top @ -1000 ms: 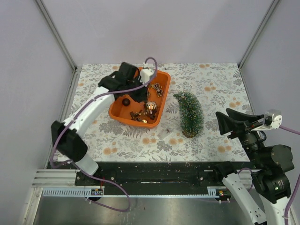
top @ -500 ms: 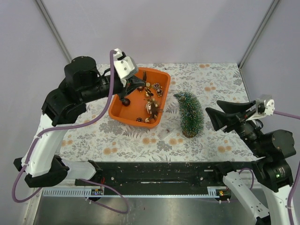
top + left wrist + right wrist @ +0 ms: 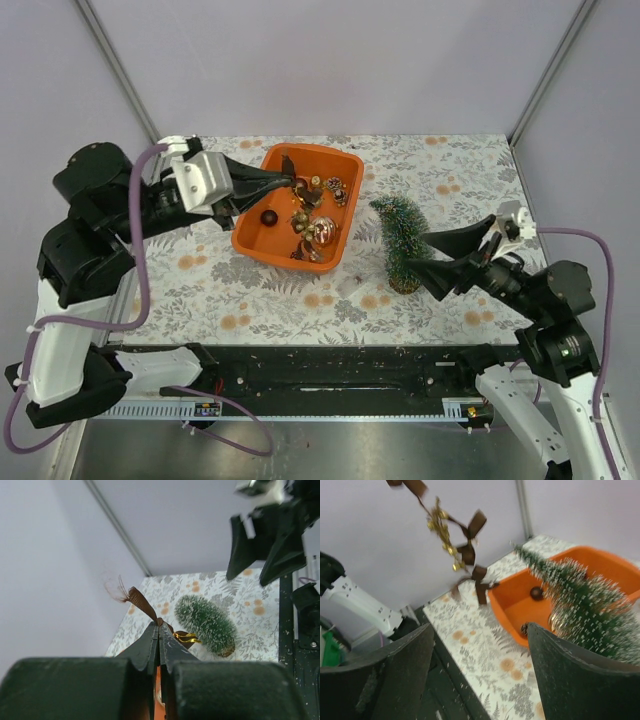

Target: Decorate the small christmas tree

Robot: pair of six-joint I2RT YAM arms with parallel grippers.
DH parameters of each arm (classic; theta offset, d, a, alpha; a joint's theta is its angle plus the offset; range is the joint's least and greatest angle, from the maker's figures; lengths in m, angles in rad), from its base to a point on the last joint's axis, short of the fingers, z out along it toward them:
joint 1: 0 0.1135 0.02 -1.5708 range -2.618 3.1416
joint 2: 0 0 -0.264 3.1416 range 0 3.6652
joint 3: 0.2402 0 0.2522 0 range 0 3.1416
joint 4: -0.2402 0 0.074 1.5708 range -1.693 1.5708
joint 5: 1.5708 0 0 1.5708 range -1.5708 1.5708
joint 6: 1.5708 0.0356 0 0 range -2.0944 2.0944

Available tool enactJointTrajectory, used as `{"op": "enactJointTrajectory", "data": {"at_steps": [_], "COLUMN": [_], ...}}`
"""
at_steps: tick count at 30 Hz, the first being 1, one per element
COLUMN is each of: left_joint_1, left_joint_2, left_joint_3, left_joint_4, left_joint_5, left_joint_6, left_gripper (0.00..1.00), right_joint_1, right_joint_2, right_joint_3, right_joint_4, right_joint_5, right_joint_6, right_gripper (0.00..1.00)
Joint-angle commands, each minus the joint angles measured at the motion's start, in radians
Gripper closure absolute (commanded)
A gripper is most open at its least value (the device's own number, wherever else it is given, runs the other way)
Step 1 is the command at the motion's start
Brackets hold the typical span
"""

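Observation:
The small christmas tree (image 3: 405, 240) stands upright on the table, brown base down, right of the orange tub (image 3: 252, 240). My left gripper (image 3: 290, 181) is raised over the tub and shut on a brown ribbon garland with gold bits (image 3: 291, 166). In the left wrist view the ribbon (image 3: 141, 600) sticks out of the shut jaws, with the tree (image 3: 205, 625) beyond. My right gripper (image 3: 417, 250) is open, raised high over the table near the tree. The right wrist view shows the tree (image 3: 585, 605), the tub (image 3: 520, 605) and the hanging garland (image 3: 455, 535).
Several baubles lie in the tub, among them a shiny one (image 3: 323, 230) and a dark brown ball (image 3: 268, 216). The table has a floral cloth (image 3: 300, 300). Grey walls with metal posts (image 3: 120, 70) close the left, back and right sides.
My left arm has risen and swung left, lifting the garland out of the tub. My right gripper has moved left, towards the tree.

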Motion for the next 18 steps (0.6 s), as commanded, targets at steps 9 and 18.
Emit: {"op": "enactJointTrajectory", "data": {"at_steps": [9,18], "left_joint_1": [-0.007,-0.026], "left_joint_2": [-0.015,0.031], "left_joint_3": [-0.022,-0.012], "left_joint_4": [0.131,0.200], "left_joint_5": [0.204,0.333], "left_joint_6": [-0.056,-0.151], "left_gripper": [0.94,0.93], "right_joint_1": [0.004,0.004], "right_joint_2": [-0.084,-0.064], "right_joint_3": [-0.240,-0.286], "right_joint_4": [0.178,0.284], "right_joint_5": [-0.173,-0.251], "right_joint_6": [0.057,0.083], "right_gripper": [0.11,0.06]}}
